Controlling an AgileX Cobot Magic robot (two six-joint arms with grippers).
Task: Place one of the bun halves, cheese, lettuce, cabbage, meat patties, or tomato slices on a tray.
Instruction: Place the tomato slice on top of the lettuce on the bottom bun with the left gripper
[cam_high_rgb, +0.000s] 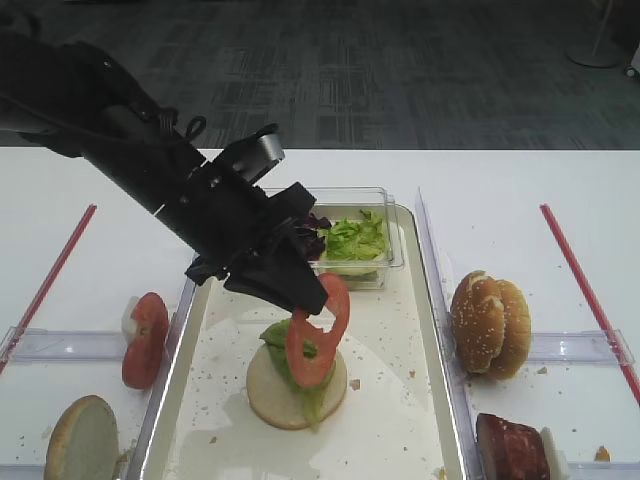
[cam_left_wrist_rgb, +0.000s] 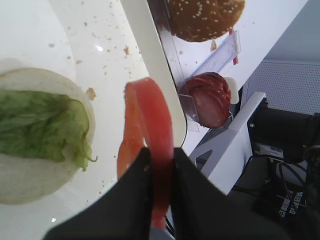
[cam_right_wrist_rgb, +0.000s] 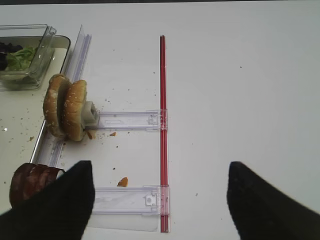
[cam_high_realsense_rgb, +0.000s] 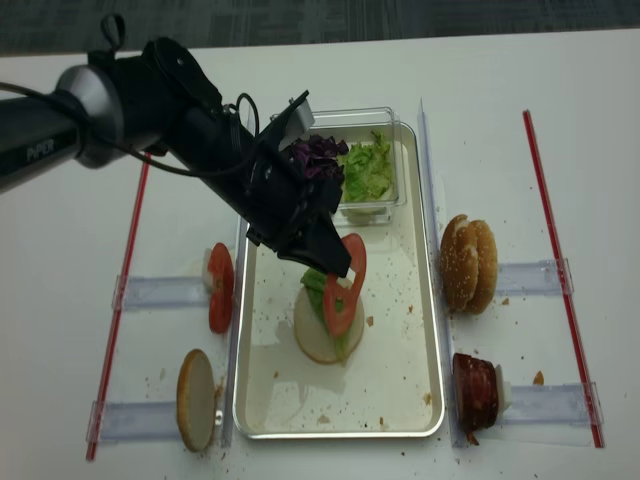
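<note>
Mid-frame, the left gripper (cam_high_rgb: 312, 300) pinches a tomato slice (cam_high_rgb: 320, 330) in its jaws, above the lettuce (cam_high_rgb: 290, 350) on a bun half (cam_high_rgb: 272, 392) in the tray (cam_high_rgb: 400, 400). The right gripper (cam_right_wrist_rgb: 160, 200) shows jaws spread apart over the worktop (cam_right_wrist_rgb: 240, 90).

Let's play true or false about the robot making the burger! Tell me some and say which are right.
1. The left gripper holds a tomato slice. True.
2. Lettuce lies on the bun half in the tray. True.
3. The tomato slice lies flat on the lettuce. False: it hangs on edge from the gripper.
4. The right gripper holds a patty. False: it is open and empty.
5. The tub is empty. False: it holds greens and cabbage.
</note>
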